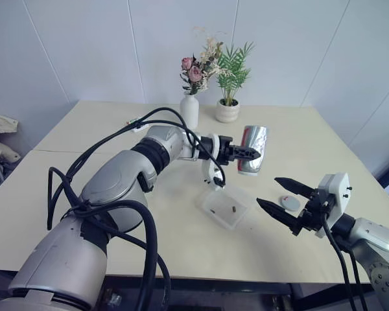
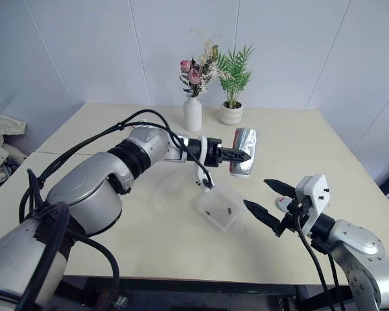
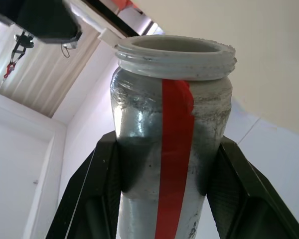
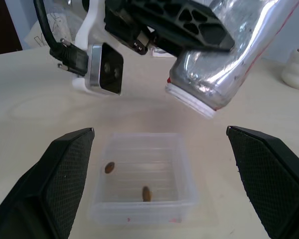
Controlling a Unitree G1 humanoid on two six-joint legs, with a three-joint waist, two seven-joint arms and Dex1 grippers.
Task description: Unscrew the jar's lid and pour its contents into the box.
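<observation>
I see left gripper (image 1: 249, 154) in centre of frame, jaws pinching jar (image 1: 253, 149) by its sides. Jar is in air, tipped mouth downward, no lid on it, just above and right of box (image 1: 225, 207). Box sits on surface (image 1: 84, 129) at lower centre, two small brown pieces inside. Right gripper (image 1: 276, 194) at lower right, jaws spread wide, nothing between. Lid (image 1: 290, 203) lies flat on surface between those jaws, right of box.

Jar (image 1: 253, 149) above open box (image 1: 225, 207)
</observation>
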